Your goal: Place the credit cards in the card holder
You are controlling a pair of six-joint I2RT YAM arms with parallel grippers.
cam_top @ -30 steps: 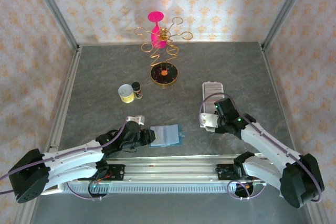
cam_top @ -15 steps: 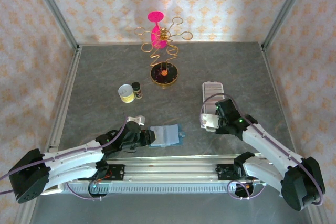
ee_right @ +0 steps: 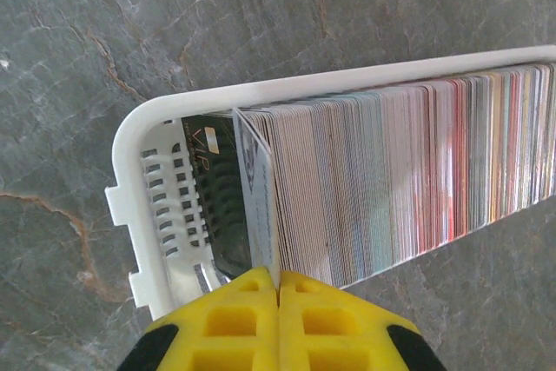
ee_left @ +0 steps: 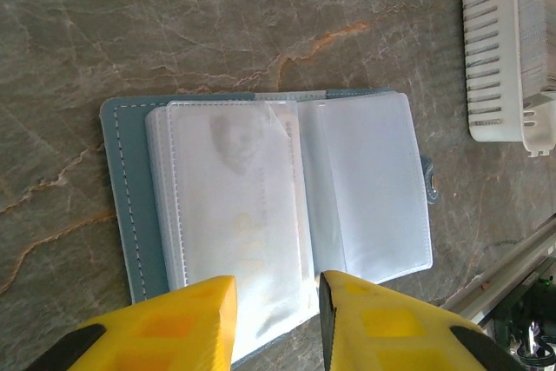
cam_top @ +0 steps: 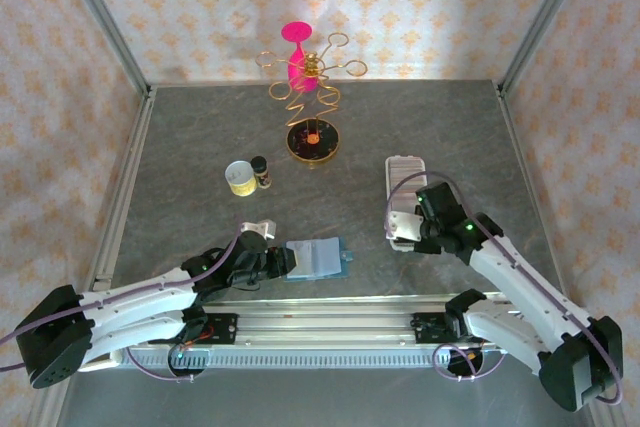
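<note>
Overhead, wallpapered walls enclose a grey marbled bench, with a white basket right of centre. Closer, credit cards pack it. The right gripper is pinched together against a pale card. The left gripper stands apart over a teal wallet.

Top: looking down from above and behind the arms, far off, taking in the whole table.
Left wrist: hanging close, facing down at the wallet.
Right wrist: hanging close, facing down into the white basket.
Shared: left wrist is also catching the basket's end; top is covering both.
</note>
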